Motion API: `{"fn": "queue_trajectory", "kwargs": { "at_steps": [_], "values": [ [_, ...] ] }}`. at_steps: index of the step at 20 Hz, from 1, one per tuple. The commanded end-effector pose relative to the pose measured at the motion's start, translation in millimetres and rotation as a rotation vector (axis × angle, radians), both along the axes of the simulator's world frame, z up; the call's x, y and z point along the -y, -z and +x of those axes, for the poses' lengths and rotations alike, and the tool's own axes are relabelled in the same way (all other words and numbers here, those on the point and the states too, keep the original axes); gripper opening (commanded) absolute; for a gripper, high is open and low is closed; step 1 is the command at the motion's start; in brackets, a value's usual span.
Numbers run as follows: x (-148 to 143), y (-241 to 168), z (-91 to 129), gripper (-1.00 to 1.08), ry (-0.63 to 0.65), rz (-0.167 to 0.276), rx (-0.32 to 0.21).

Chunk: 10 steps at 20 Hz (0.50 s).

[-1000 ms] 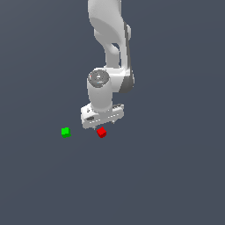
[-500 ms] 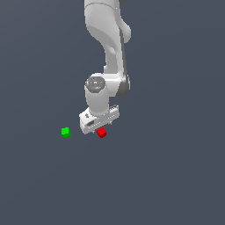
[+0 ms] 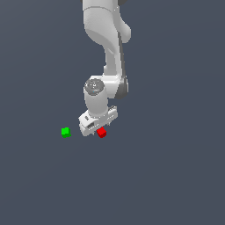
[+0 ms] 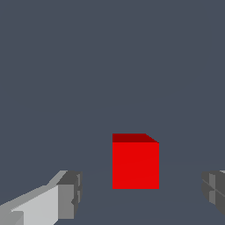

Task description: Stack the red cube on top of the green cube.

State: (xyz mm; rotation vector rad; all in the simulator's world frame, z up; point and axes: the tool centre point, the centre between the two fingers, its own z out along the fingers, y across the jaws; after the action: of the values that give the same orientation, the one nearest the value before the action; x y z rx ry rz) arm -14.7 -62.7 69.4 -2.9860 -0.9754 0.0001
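White Panda arm [image 3: 107, 52] reaching down from the top of the exterior view, wrist bent over the dark grey floor [image 3: 176, 167]. Gripper [image 4: 140, 197] spread wide, clenched on nothing: in the wrist view, grey finger pads [image 4: 70, 193] standing well apart on either side, with clear floor showing between each pad and the cube. Red cube [image 4: 135, 161] sitting on the floor in the span between the two fingers, a little ahead of the pads, touched by neither, upright and square to the camera, darker side face just visible. In the exterior view, same red cube [image 3: 102, 132] peeking out just below the white gripper body [image 3: 97, 121], toward the exterior view's right of it and partly tucked under its edge. Green cube [image 3: 65, 132] resting alone on the floor toward the exterior view's left, well apart from the red cube and clear of the gripper, at about the same depth in the scene. Not seen in the wrist view. Cubes unstacked, both flat on the floor.
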Motion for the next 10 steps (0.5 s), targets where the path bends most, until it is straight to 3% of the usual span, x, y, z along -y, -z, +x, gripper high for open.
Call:
{"fn": "queue_trajectory", "kwargs": {
  "at_steps": [1, 10],
  "values": [
    [0.0, 0.0, 0.3, 1.0, -0.002, 0.0, 0.0],
    [-0.3, 7.8, 0.1, 1.0, 0.002, 0.0, 0.0]
  ]
}}
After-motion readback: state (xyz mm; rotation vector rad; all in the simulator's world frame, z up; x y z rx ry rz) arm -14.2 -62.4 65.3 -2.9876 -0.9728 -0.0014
